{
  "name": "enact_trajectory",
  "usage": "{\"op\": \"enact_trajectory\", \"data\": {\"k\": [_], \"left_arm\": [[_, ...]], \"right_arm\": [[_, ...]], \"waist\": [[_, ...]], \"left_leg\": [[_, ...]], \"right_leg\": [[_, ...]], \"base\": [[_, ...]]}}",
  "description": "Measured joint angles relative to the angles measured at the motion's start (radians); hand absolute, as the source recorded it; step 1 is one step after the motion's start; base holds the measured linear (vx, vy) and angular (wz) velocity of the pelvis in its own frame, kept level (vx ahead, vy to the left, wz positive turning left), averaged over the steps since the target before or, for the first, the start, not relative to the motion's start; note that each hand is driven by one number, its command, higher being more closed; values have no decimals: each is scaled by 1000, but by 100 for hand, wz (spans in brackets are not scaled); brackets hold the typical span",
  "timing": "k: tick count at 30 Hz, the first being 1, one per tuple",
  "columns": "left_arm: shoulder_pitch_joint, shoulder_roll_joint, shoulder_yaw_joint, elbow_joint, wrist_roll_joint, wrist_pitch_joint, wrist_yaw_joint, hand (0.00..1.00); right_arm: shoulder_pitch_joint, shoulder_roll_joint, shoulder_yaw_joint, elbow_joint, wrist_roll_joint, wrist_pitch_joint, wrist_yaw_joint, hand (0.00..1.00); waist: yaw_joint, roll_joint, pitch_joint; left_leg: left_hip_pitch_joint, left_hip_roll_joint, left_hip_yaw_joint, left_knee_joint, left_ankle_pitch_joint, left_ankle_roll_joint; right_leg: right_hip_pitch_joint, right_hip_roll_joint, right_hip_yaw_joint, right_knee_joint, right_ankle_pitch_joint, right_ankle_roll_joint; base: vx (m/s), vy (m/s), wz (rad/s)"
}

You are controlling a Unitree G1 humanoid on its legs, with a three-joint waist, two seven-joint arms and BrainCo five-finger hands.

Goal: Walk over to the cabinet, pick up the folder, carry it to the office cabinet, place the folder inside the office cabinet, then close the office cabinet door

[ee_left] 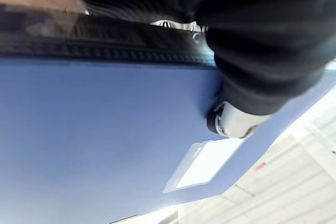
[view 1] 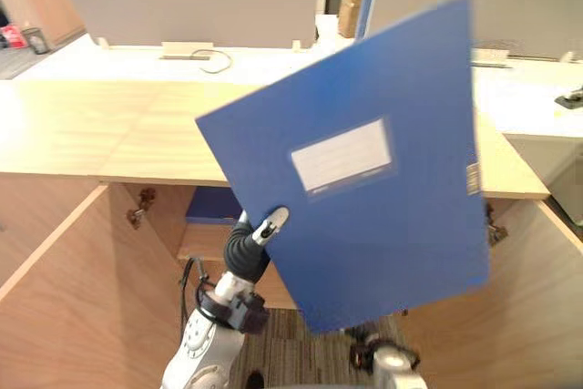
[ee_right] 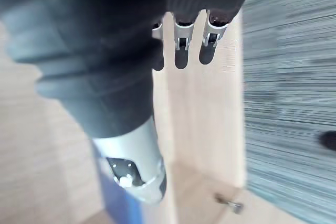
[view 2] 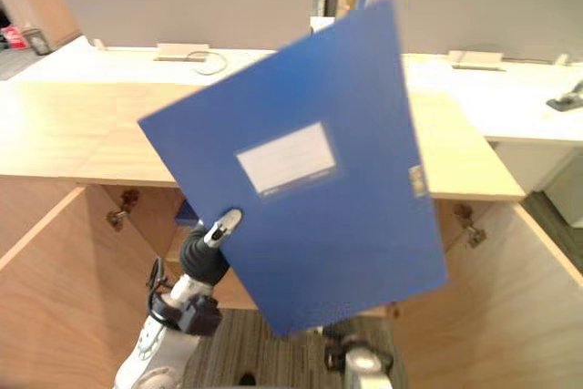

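A blue folder [view 1: 364,216] with a white label is held up and tilted in front of the wooden office cabinet [view 1: 109,134]. My left hand [view 1: 266,228] grips its lower left edge, thumb pressed on the front; the thumb [ee_left: 231,121] also shows against the folder [ee_left: 105,129] in the left wrist view. The folder hides most of the cabinet's opening. Both cabinet doors stand open, the left door [view 1: 64,307] and the right door [view 1: 519,307]. My right hand [ee_right: 181,43] hangs low by the cabinet's wood, its fingers straight and empty.
Another blue item [view 1: 214,205] lies on the shelf inside the cabinet. Behind the cabinet top stand white desks with grey dividers [view 1: 191,8], a cardboard box [view 1: 351,8] and a black object [view 1: 572,97] at the right. Striped carpet [ee_right: 289,103] covers the floor.
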Motion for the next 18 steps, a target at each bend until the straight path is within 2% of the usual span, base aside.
{"op": "enact_trajectory", "data": {"k": [4,7,13,18], "left_arm": [[100,17,63,6,-30,1,-10,100],[140,13,89,3,-44,-1,-16,100],[176,-27,111,-29,-57,-4,-37,100],[199,-65,144,-29,-56,-3,-49,100]], "right_arm": [[72,-7,-46,-349,68,-53,-13,0],[103,10,-77,-520,71,-67,-25,0],[152,34,-109,-704,45,-72,-71,0],[162,39,-143,-812,-48,-72,-105,0]], "waist": [[-9,-1,1],[-10,-1,1],[-15,-1,-5],[-14,-4,-23]], "left_leg": [[3,1,3,0,-1,0],[10,4,12,0,-3,-1],[16,7,20,0,-9,-6],[15,7,20,0,-10,-4]], "right_leg": [[0,0,0,3,0,0],[1,3,6,3,-1,0],[1,7,16,1,-1,1],[2,7,18,-1,0,1]], "base": [[-8,2,0],[-42,6,-7],[-17,2,-6],[2,-1,-1]]}}
